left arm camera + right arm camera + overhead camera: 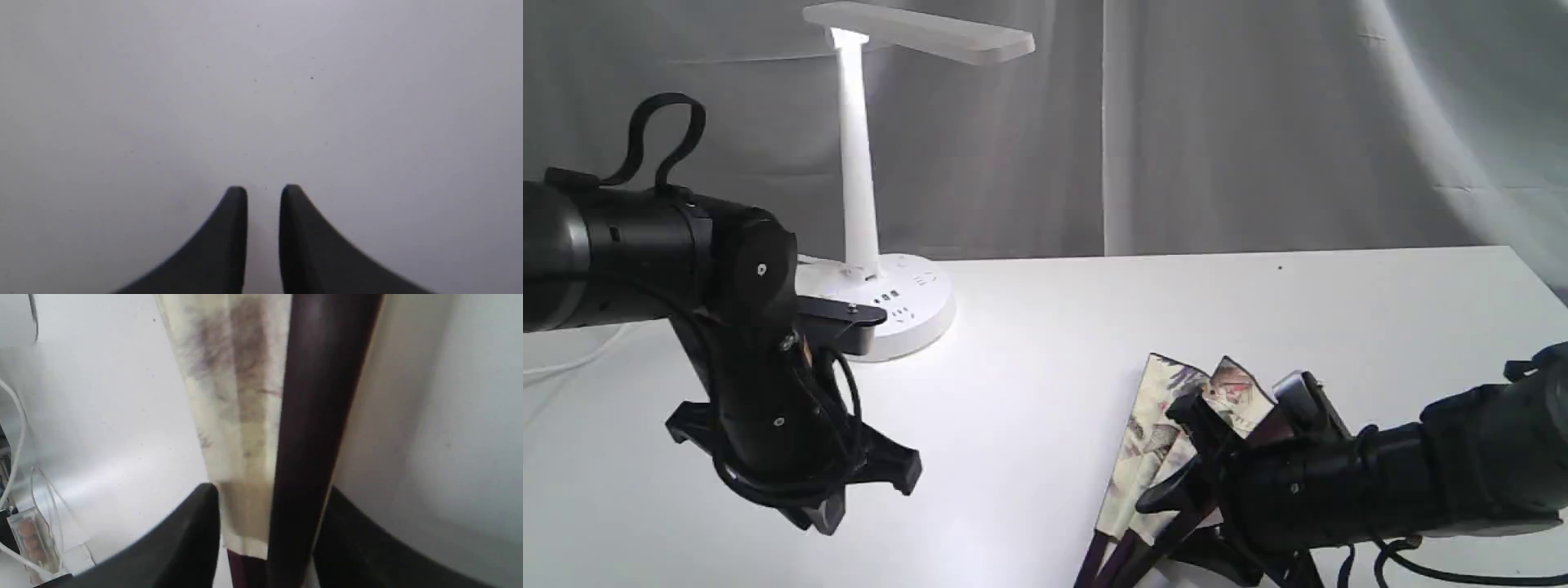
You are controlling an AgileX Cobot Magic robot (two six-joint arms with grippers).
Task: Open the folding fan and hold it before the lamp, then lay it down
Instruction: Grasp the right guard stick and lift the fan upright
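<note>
While our right gripper (269, 490) reaches low across the table (1045, 327), closing on the half-open fan (1156, 433), our left gripper (263, 190) hangs near-closed, empty, fan between right fingers (192, 531).

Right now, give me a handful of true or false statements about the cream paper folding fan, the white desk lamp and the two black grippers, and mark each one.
1. The right gripper is closing on the cream paper folding fan with dark maroon ribs. True.
2. The fan is spread fully open. False: only a few pleats are apart; it is mostly folded.
3. The left gripper holds one guard of the fan. False: it holds nothing, and only bare white table shows beyond its nearly closed fingertips.
4. The white plastic desk lamp stands upright on its round base. True.
5. The fan is held in front of the lamp. False: it is low over the table, well off to the lamp's side.
</note>
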